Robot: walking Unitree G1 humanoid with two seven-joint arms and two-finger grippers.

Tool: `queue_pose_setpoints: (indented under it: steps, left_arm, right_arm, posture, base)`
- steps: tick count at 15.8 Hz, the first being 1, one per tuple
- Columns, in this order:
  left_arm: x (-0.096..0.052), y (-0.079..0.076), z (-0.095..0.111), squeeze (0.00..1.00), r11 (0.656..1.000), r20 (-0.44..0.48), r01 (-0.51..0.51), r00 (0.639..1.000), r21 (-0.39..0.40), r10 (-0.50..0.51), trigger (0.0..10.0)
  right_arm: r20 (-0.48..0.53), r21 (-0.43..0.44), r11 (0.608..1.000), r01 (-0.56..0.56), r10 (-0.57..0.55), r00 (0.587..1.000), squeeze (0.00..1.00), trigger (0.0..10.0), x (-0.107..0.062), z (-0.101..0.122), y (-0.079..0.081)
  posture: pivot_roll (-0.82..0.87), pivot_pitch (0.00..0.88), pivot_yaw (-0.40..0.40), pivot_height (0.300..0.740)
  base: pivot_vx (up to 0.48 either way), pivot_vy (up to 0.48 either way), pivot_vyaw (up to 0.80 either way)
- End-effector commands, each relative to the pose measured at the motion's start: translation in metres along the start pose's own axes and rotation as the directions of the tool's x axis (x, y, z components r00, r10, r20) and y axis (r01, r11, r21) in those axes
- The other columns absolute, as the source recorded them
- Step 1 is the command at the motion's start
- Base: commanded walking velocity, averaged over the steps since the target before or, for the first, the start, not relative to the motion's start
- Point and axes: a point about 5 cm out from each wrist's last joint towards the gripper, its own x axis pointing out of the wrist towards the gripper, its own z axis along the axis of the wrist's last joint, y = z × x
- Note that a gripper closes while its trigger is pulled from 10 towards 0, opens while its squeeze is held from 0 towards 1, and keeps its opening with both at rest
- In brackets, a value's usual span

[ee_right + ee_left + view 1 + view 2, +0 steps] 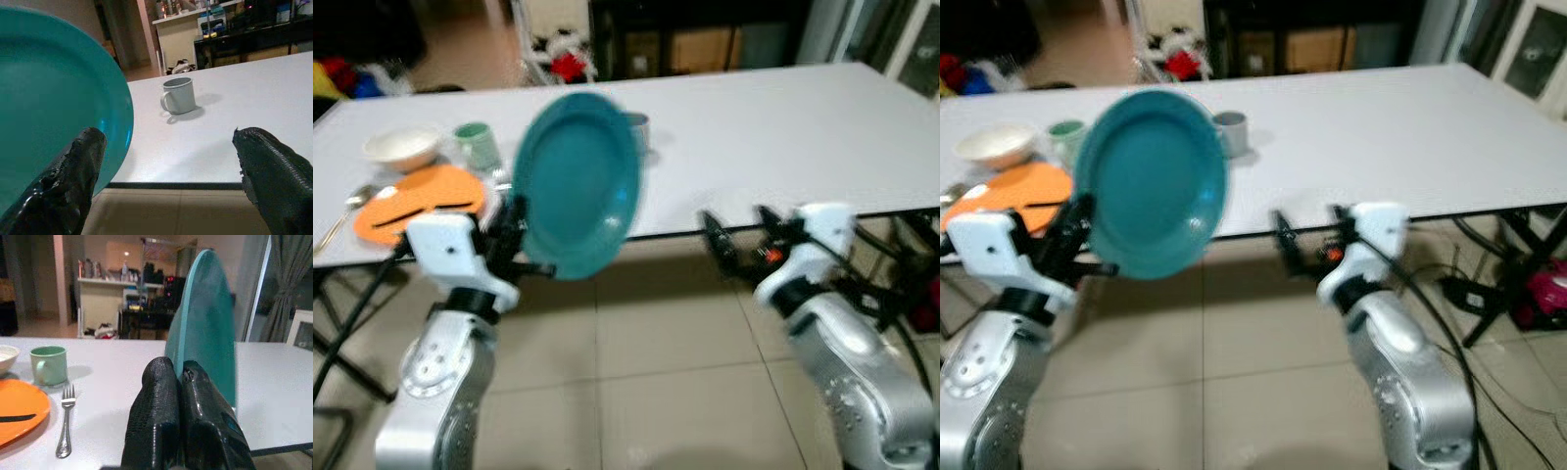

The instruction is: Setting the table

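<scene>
A teal plate (578, 181) stands nearly upright in the air, just in front of the white table's (754, 127) near edge. My left gripper (514, 235) is shut on its lower rim, and the black fingers (166, 426) pinch the plate (205, 328) edge-on. To the right, my right gripper (742, 235) is open and holds nothing, well above the level of the table top. Its fingers (274, 171) frame the plate (54, 107) and a grey mug (178, 95).
On the table's left end lie an orange plate (416, 201) with two black strips on it, a fork (66, 423), a green mug (478, 145), a white bowl (403, 147) and a spoon (347, 211). Table legs and cables stand at the right, over a tiled floor.
</scene>
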Motion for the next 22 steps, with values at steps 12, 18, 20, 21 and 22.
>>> queue_pose_setpoints:
  steps: [12,18,20,21,22]
  left_arm:
    - [0.022,-0.026,-0.015,0.0,0.924,-0.089,0.095,0.987,-0.37,-0.137,10.0]
    - [0.061,-0.01,-0.047,0.0,0.796,-0.244,-0.098,0.968,-0.597,-0.064,10.0]
    - [0.072,-0.016,-0.056,0.0,0.748,-0.282,-0.11,0.954,-0.654,-0.106,10.0]
    - [0.077,-0.02,-0.061,0.0,0.715,-0.301,-0.123,0.945,-0.689,-0.128,10.0]
    - [0.082,-0.025,-0.065,0.0,0.679,-0.318,-0.135,0.936,-0.722,-0.152,10.0]
  right_arm:
    - [-0.046,0.002,0.999,-0.048,0.048,0.998,0.0,10.0,-0.006,0.005,-0.009]
    - [-0.077,-0.076,0.978,-0.195,0.19,0.979,0.0,10.0,-0.006,0.018,-0.017]
    - [-0.102,-0.091,0.969,-0.23,0.221,0.97,0.0,10.0,-0.008,0.02,-0.019]
    - [-0.111,-0.095,0.966,-0.239,0.228,0.967,0.0,10.0,-0.009,0.02,-0.02]
    - [-0.121,-0.096,0.964,-0.248,0.236,0.964,0.0,10.0,-0.011,0.02,-0.02]
  posture:
    - [-0.13,0.0,0.077,0.74]
    - [-0.15,0.0,0.088,0.74]
    - [-0.16,0.0,0.093,0.74]
    - [-0.17,0.0,0.098,0.74]
    - [-0.17,0.002,0.102,0.74]
  base:
    - [0.2,0.0,0.0]
    - [0.0,0.0,0.0]
    - [0.0,0.0,0.0]
    - [0.0,0.0,0.0]
    - [0.0,0.0,0.0]
